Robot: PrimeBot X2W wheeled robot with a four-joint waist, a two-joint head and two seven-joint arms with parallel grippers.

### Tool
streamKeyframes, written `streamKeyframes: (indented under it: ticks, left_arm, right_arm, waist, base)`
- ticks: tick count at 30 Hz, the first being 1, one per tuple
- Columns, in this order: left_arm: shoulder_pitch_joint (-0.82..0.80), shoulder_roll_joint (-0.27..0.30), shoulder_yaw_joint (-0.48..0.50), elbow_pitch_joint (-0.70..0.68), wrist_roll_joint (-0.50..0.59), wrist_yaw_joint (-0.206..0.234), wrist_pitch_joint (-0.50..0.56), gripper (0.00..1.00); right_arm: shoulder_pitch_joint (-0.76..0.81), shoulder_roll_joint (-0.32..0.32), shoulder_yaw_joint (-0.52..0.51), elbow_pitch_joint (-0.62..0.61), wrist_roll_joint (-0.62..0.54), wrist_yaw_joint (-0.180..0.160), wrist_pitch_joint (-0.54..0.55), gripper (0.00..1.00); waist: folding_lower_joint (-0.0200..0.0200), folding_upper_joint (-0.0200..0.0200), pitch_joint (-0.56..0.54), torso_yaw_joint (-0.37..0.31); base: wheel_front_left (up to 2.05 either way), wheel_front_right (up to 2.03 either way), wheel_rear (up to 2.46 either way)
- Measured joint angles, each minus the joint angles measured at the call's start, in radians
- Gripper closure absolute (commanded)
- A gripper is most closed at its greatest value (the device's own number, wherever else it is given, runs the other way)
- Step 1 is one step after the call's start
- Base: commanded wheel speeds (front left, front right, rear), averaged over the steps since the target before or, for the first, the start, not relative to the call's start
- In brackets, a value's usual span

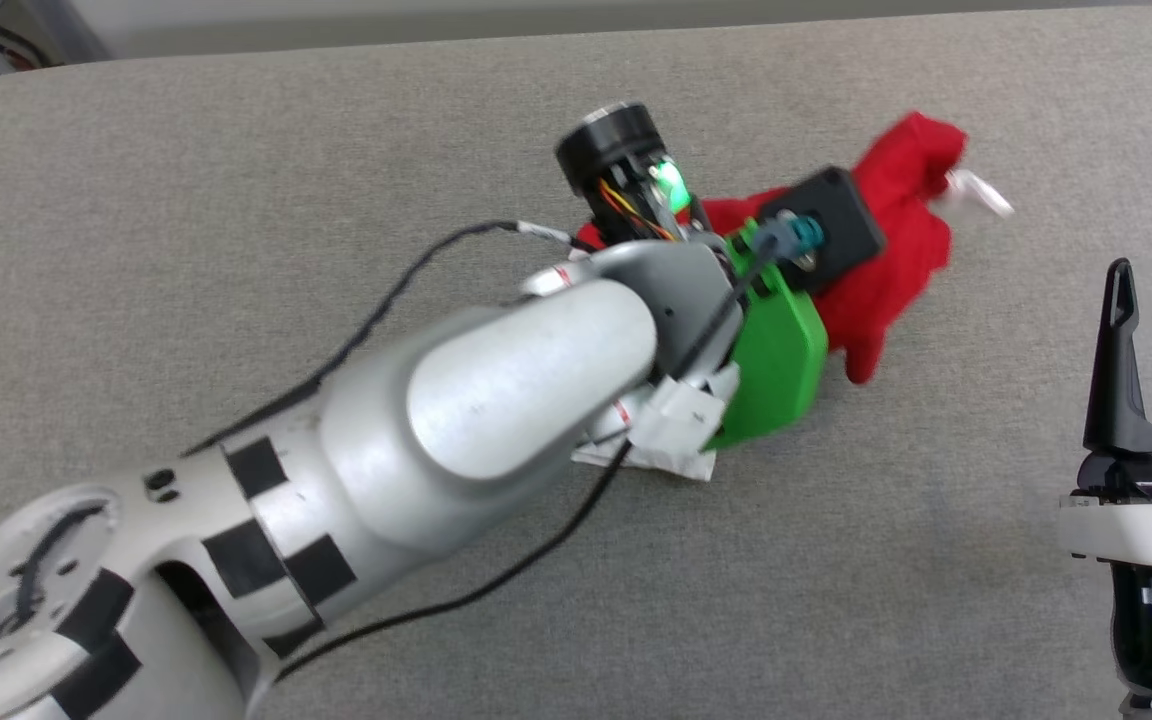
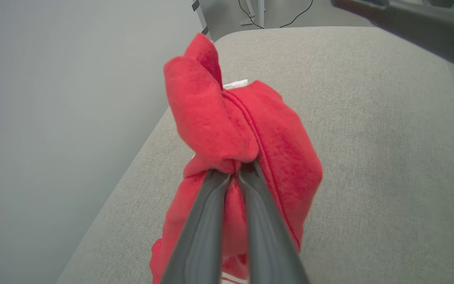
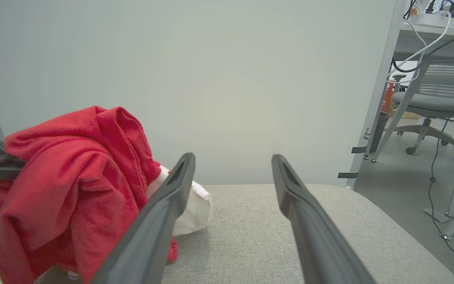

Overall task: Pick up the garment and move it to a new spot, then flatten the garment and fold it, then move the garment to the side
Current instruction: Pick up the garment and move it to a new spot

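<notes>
Garment point(image 2: 242, 130): bunched red cloth, clamped at a fold by L gripper point(image 2: 235, 171), jaws nearly closed on it; bulk sits ahead of and below the tips, lower end on or near grey pad point(image 2: 369, 157). R gripper point(image 3: 233, 169): jaws wide, empty, garment to its left. Status, est.: pick-up done; relocation, flatten, fold, move aside outstanding

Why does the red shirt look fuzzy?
Head view: the crumpled red jersey shirt is smeared at its edges, probably motion blur. Left wrist view: the dark fingers pinching it go soft near the lens. Right wrist view: its cloth looks crisp.
</notes>
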Motion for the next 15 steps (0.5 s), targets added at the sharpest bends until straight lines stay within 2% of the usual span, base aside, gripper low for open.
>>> streamKeyframes:
  ticks: [3, 6, 12, 15]
  left_arm:
    - [0.066, -0.048, -0.012, -0.013, 0.004, 0.000, 0.027, 1.00]
    - [0.198, -0.071, -0.015, -0.048, 0.084, 0.000, 0.124, 1.00]
    - [0.404, -0.071, -0.018, -0.077, 0.191, 0.000, 0.230, 1.00]
    - [0.459, -0.068, -0.021, -0.083, 0.190, 0.000, 0.246, 1.00]
  right_arm:
    - [0.002, 0.001, -0.009, -0.003, 0.003, 0.000, 0.000, 0.00]
    - [0.002, 0.001, -0.012, -0.003, 0.012, 0.000, 0.000, 0.00]
    - [-0.002, 0.002, -0.007, 0.000, 0.021, 0.000, 0.000, 0.00]
    - [-0.005, 0.002, -0.004, 0.001, 0.021, 0.000, 0.000, 0.00]
  waist:
    - [0.0000, 0.0000, 0.008, -0.021]
    - [0.0000, 0.0000, 0.023, -0.032]
    - [0.0000, 0.0000, 0.053, -0.042]
    - [0.0000, 0.0000, 0.063, -0.042]
  base:
    - [0.00, 0.00, 0.00]
    - [0.00, 0.00, 0.00]
    - [0.00, 0.00, 0.00]
    - [0.00, 0.00, 0.00]
